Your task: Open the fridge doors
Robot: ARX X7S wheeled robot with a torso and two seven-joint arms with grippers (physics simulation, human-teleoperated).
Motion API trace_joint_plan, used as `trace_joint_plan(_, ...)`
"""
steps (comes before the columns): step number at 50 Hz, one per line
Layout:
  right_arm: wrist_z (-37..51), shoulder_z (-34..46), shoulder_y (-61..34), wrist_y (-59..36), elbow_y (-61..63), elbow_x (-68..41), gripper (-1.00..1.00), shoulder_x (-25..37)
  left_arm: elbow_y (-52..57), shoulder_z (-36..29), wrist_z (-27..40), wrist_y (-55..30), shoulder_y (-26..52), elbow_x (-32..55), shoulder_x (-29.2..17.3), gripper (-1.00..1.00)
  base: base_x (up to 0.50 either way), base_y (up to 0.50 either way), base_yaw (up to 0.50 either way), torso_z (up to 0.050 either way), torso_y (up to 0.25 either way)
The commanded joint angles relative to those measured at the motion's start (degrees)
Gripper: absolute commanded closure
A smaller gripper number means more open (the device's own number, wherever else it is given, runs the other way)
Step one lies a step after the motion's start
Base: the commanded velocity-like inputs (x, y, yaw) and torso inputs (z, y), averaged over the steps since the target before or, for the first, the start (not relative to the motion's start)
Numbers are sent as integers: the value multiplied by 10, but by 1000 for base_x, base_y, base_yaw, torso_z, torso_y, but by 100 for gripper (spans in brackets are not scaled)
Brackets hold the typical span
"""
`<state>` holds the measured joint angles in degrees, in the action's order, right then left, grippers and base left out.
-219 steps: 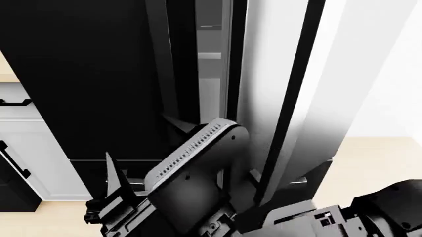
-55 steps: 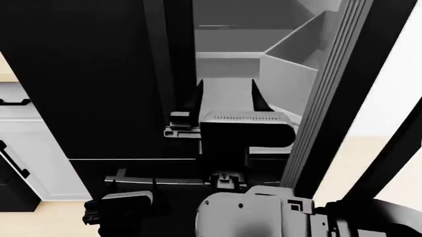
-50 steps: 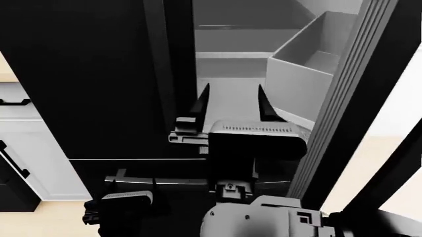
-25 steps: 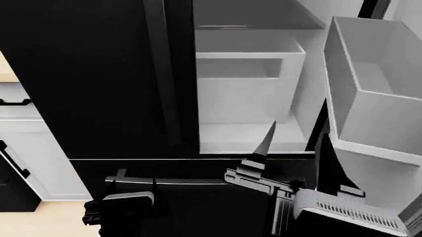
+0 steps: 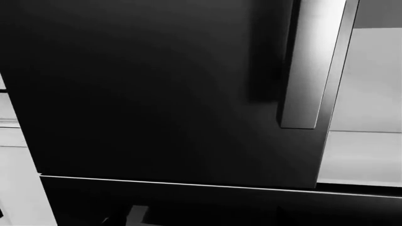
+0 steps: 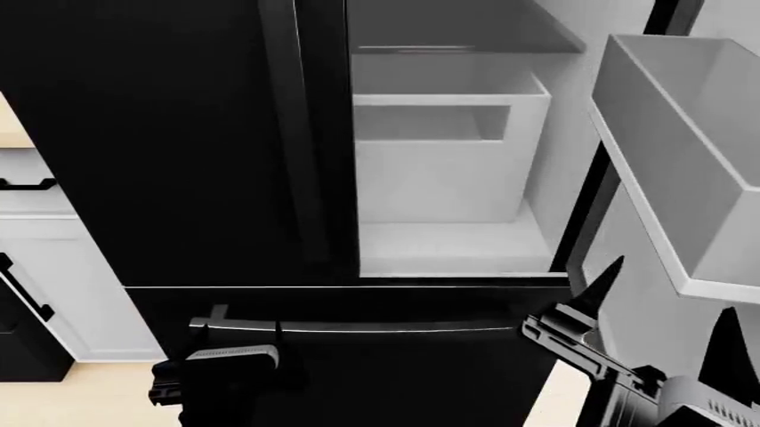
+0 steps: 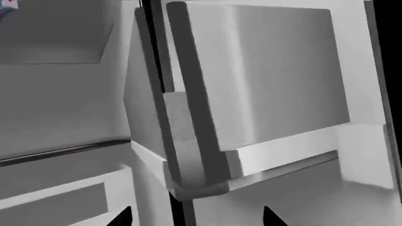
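On the left half of the head view, the left fridge door [image 6: 166,142] is shut, a big glossy black slab with its long dark vertical handle [image 6: 285,124] running along the inner edge. The right fridge door [image 6: 683,178] is swung wide open — its white inner side faces the camera and a white door bin [image 6: 695,169] sticks out from it at the right edge of the frame. Between them the fridge interior is exposed, with a white crisper drawer [image 6: 446,151] sitting on a white shelf.

Below the doors is the black freezer drawer [image 6: 356,351] with its horizontal bar handle [image 6: 356,326]. The left gripper [image 6: 231,342] hangs low in front of that drawer, fingers pointing up with a gap between them and nothing in it, so it's open. From the left wrist view you just get the closed left door [image 5: 157,89] and the lower end of its handle [image 5: 308,66] close up.

The right gripper [image 6: 665,316] is down at the bottom right, just beside the open door's inner side — two dark fingers spread well apart, holding nothing. The right wrist view looks straight at the white bin [image 7: 264,80] on the open door.

A white cabinet door [image 6: 48,285] with a small black handle sits at far left.
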<state>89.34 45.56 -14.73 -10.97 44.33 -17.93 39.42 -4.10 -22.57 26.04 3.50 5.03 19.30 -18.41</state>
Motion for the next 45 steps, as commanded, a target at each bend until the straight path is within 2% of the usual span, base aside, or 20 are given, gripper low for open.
trace_joint_plan(1,-14,-80,58,26,6,10,-100,4,4,10,-22,3,-3,-5,10,-100,0,0,0,0,0)
trace_joint_plan(14,-31,-116,98,56,-1,13,-100,-1,7,8,-19,1,-4,-4,8,-100,0,0,0,0,0)
trace_joint_plan(25,-15,-202,174,142,-17,-8,-100,19,2,6,-19,5,-3,-5,9,-100,0,0,0,0,0)
trace_joint_plan(34,-14,-269,226,168,-11,-13,-100,17,5,4,-16,2,-2,-5,8,-100,0,0,0,0,0)
trace_joint_plan(45,-30,-315,256,191,-26,-33,-100,9,10,3,-13,-2,-2,-3,6,-100,0,0,0,0,0)
